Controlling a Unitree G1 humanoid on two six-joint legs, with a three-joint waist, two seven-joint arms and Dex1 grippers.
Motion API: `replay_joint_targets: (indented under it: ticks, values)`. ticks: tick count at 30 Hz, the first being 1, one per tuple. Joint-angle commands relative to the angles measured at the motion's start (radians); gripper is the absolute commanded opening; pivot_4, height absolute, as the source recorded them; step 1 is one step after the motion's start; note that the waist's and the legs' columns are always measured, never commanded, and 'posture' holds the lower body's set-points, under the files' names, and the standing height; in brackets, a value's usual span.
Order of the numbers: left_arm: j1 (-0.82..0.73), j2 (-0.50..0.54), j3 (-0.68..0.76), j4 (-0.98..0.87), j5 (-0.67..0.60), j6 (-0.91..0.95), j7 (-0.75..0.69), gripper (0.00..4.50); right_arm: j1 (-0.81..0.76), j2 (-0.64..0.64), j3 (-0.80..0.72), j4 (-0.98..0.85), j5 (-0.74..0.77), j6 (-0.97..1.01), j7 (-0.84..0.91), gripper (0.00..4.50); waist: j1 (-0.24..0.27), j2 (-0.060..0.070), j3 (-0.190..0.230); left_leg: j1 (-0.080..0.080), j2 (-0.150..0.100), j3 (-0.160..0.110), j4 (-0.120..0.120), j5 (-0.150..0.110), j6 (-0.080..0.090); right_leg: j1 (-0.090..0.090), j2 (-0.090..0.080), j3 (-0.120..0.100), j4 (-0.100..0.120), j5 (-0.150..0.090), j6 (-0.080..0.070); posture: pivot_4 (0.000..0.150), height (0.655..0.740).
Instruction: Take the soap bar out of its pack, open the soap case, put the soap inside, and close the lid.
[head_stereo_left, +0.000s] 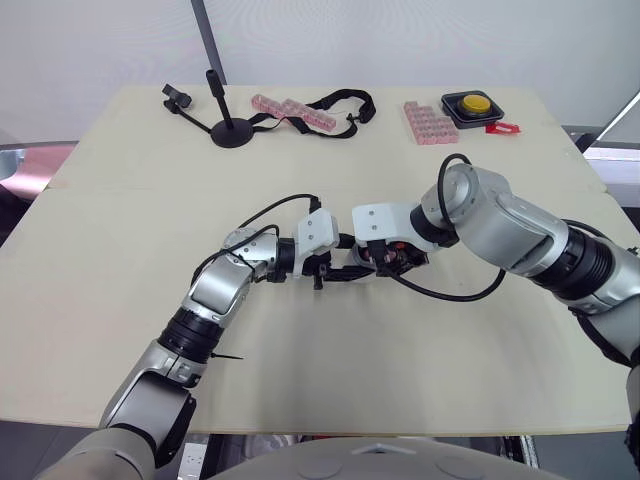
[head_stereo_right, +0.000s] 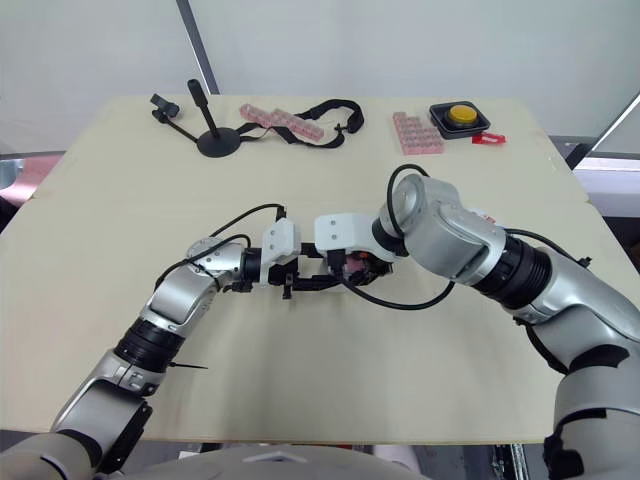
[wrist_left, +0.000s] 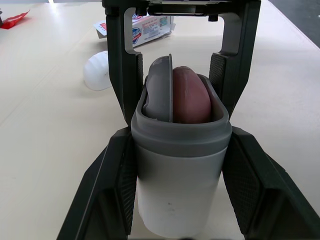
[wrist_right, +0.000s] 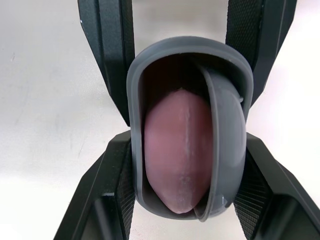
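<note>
The soap case (wrist_left: 177, 165), white with a grey rim, is held between the fingers of my left gripper (wrist_left: 177, 145), mouth facing away from that wrist. The pink soap bar (wrist_left: 190, 97) sits inside it, edge-on, beside the grey lid (wrist_left: 159, 85), which stands folded into the mouth. My right gripper (wrist_right: 189, 145) faces the open mouth. Its fingers (wrist_left: 122, 65) grip the rim on both sides without touching the soap (wrist_right: 182, 155). Both grippers meet at the table's middle (head_stereo_left: 365, 262).
The printed soap pack (wrist_left: 145, 27) and a white dome-shaped piece (wrist_left: 97, 70) lie on the table beyond the case. At the far edge stand a black stand (head_stereo_left: 228, 125), pink trays (head_stereo_left: 428, 122), a strap and a yellow button box (head_stereo_left: 473, 105).
</note>
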Motion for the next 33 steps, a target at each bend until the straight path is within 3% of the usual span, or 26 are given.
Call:
replay_joint_targets:
  ticks: [1,14,16,20,28,33]
  values:
    - [-0.024,0.001,0.021,-0.008,-0.005,-0.015,0.005,1.91,-0.003,0.005,-0.016,-0.012,0.001,-0.005,0.006,2.07,0.0,0.0,0.0,0.0,0.0,0.0,0.0,0.0,0.0,0.0,0.0,0.0,0.0,0.0,0.0,0.15,0.74]
    - [-0.007,0.012,0.015,-0.019,0.005,-0.026,0.008,1.91,0.009,0.024,-0.034,-0.008,0.008,-0.001,0.0,2.07,-0.001,0.0,0.0,0.0,0.0,0.0,0.0,0.0,0.0,0.0,0.0,0.0,0.0,0.0,0.0,0.15,0.74]
    - [-0.006,0.014,0.017,-0.02,0.002,-0.026,0.007,1.91,0.015,0.029,-0.046,-0.003,0.012,-0.003,-0.005,3.14,-0.001,0.0,0.0,0.0,0.0,0.0,0.0,0.0,0.0,0.0,0.0,0.0,0.0,0.0,0.0,0.15,0.74]
    - [-0.003,0.021,0.02,-0.02,-0.001,-0.031,0.003,1.91,0.037,0.019,-0.07,0.014,0.01,-0.03,-0.01,4.35,0.001,0.0,0.0,0.0,0.0,0.0,0.0,0.0,0.0,0.0,0.0,0.0,0.0,0.0,0.0,0.15,0.74]
    - [-0.002,0.041,0.034,-0.013,-0.018,-0.039,-0.021,1.91,0.126,-0.019,-0.165,0.043,0.044,-0.1,-0.008,4.48,0.001,0.0,0.0,-0.001,0.0,0.0,0.001,0.0,0.0,0.0,0.0,0.0,0.0,0.0,0.0,0.15,0.74]
    - [0.015,0.061,0.071,-0.014,-0.065,-0.045,-0.058,1.91,0.249,0.016,-0.365,0.078,0.174,-0.174,-0.021,4.48,0.001,0.0,0.0,-0.002,0.0,0.0,0.001,0.0,0.0,0.0,0.0,0.0,0.0,0.0,0.0,0.15,0.74]
